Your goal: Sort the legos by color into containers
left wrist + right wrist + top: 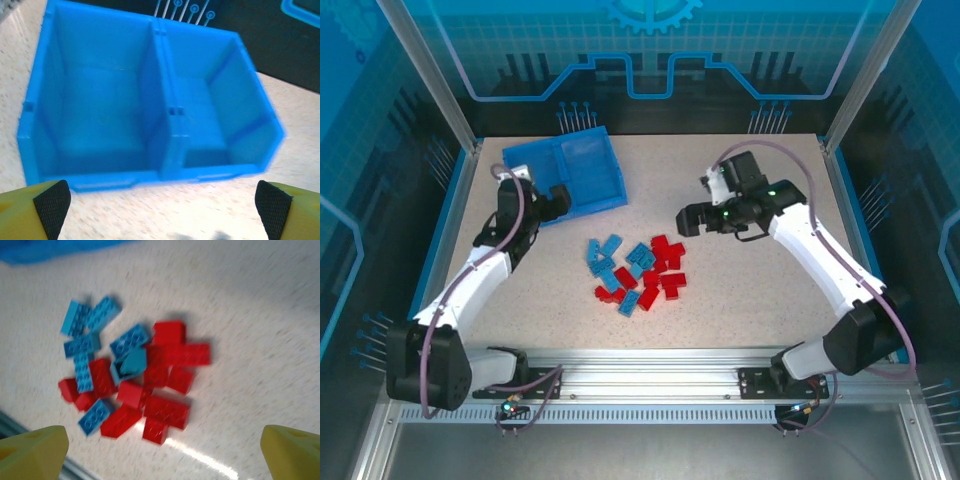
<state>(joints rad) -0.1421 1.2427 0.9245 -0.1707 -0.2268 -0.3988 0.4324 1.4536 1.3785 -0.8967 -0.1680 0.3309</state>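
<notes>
Right gripper (162, 455), jaws apart and empty, hovers over mixed red and blue legos (132, 375) piled mid-table (740, 290). Left gripper (162, 205), also apart, faces the empty tray (100, 115) at eleven o'clock. Sorting seems unstarted; next likely pinching one outlying brick.

Red and blue legos (640, 275) piled near blue tray (585, 170).

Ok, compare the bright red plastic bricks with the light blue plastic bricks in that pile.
Colour: the bright red plastic bricks against the light blue plastic bricks. Place: the blue ones sit mostly on the pile's left, nearer the blue plastic divided tray; the red ones mostly on its right. Shared: same small studded rectangular shape, all loose on the speckled table, none in the tray.
</notes>
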